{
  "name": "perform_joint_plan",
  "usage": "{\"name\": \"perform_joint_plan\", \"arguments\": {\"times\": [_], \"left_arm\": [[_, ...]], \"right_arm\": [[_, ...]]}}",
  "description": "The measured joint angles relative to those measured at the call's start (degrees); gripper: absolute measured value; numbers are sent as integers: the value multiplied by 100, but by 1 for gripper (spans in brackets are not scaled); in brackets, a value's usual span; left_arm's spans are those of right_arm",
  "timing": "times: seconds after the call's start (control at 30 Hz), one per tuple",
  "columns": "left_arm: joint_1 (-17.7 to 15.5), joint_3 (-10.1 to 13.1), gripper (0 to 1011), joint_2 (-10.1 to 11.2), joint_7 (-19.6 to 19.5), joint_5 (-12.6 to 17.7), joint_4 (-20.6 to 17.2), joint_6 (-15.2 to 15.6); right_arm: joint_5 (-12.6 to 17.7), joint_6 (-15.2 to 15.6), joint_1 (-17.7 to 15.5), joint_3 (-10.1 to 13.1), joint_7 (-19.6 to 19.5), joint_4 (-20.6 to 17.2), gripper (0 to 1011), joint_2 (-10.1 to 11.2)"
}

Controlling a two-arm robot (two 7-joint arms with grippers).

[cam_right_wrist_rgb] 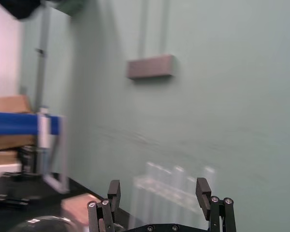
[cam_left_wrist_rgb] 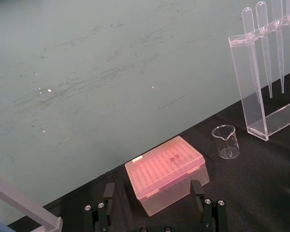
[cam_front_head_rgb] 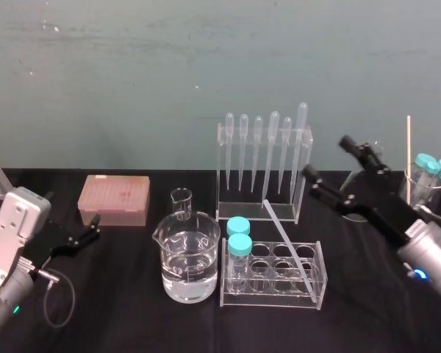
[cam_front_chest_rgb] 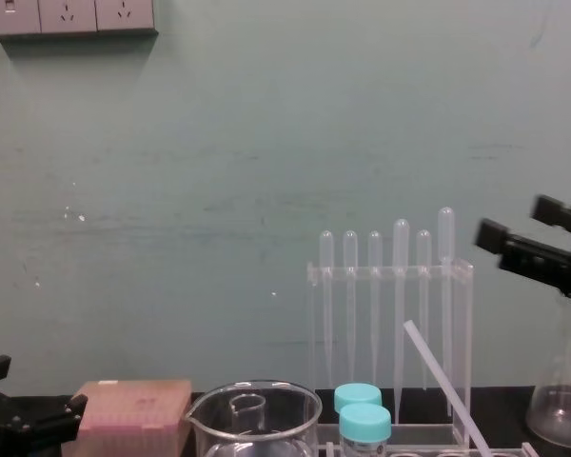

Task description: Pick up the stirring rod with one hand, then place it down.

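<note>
On a black surface (cam_front_head_rgb: pixel 132 323) before a pale green wall, the left pincer (cam_front_head_rgb: pixel 90 229) hovers low at the robot's far left, its fingers (cam_left_wrist_rgb: pixel 108 195) spread wide and holding nothing, pointed toward a pink box (cam_front_head_rgb: pixel 114 198) near it. Right of the box stands a small beaker (cam_front_head_rgb: pixel 181 204), and in front of that a large beaker (cam_front_head_rgb: pixel 189 257) partly filled with clear liquid. Just beside it is a clear test-tube rack (cam_front_head_rgb: pixel 309 290) with two blue-capped tubes (cam_front_head_rgb: pixel 239 235) at its left end. The stirring rod (cam_front_head_rgb: pixel 285 239) slants across this rack – lower end down among the rack's right-hand holes, upper end tilted back and left toward the pipette rack (cam_front_head_rgb: pixel 263 165) behind. No pincer touches it. Above and to the right of the rod, the right pincer (cam_front_head_rgb: pixel 329 158) hangs in the air, jaws wide apart and empty, with a glass flask (cam_front_head_rgb: pixel 426 184) behind it at the far right.
</note>
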Motion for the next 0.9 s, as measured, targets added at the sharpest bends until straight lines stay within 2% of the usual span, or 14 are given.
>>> {"name": "perform_joint_plan", "arguments": {"times": [0.1,0.2,0.23,0.3,0.37,0.4,0.43,0.57,0.63,0.9], "left_arm": [[0,0,1000,0,0,0,0,0],[0,0,1000,0,0,0,0,0],[0,0,1000,0,0,0,0,0],[0,0,1000,0,0,0,0,0],[0,0,1000,0,0,0,0,0],[0,0,1000,0,0,0,0,0],[0,0,1000,0,0,0,0,0],[0,0,1000,0,0,0,0,0],[0,0,1000,0,0,0,0,0],[0,0,1000,0,0,0,0,0]], "right_arm": [[-112,254,-222,189,-388,-152,1000,59],[-190,507,-457,346,-662,-287,1000,145],[-190,507,-457,346,-662,-287,1000,145],[-239,884,-691,447,-867,-407,1000,231],[-245,1132,-783,468,-937,-450,1000,266],[-244,1365,-843,474,-970,-470,1000,289],[-244,1365,-843,474,-970,-470,1000,289],[-266,1818,-824,441,-979,-435,1000,287],[-280,1905,-802,425,-974,-417,1000,282],[-275,1844,-812,431,-974,-423,1000,284]]}}
